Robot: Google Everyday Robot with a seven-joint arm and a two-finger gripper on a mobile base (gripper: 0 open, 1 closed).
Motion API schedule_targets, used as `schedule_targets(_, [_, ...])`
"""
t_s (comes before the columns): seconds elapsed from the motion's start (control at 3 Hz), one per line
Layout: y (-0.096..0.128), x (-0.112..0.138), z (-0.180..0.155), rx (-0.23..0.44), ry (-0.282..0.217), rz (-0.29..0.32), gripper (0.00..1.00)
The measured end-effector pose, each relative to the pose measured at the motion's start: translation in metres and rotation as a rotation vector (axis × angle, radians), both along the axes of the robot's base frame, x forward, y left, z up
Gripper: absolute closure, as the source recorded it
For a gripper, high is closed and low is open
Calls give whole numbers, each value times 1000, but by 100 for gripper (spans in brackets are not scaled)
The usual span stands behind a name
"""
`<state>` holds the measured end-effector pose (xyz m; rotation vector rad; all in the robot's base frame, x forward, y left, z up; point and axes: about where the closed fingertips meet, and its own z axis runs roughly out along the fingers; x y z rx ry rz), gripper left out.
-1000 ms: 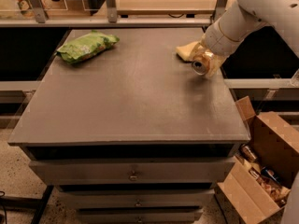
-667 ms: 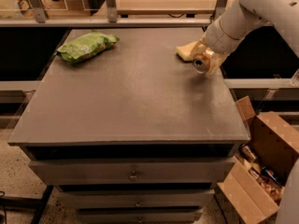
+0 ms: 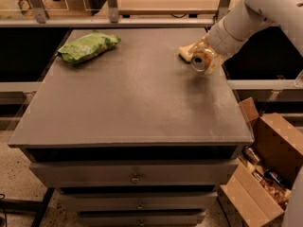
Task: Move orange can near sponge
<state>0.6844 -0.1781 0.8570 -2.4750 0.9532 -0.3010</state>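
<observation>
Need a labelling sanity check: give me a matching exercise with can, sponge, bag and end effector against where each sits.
Things: 1 can; 2 sponge; 3 bag; 4 end effector
Places: A far left of the table; B far right, just beyond the can; C in the end effector; D over the table's right edge, open around the can
Pairs: 1-C; 2-B; 3-A; 4-D
</observation>
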Motion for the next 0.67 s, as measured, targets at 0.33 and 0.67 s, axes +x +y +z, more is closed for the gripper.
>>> schedule_targets(0.33, [2, 0, -3, 0, 4, 3, 0])
schedule_targets(0.67, [2, 1, -3, 0, 5, 3, 0])
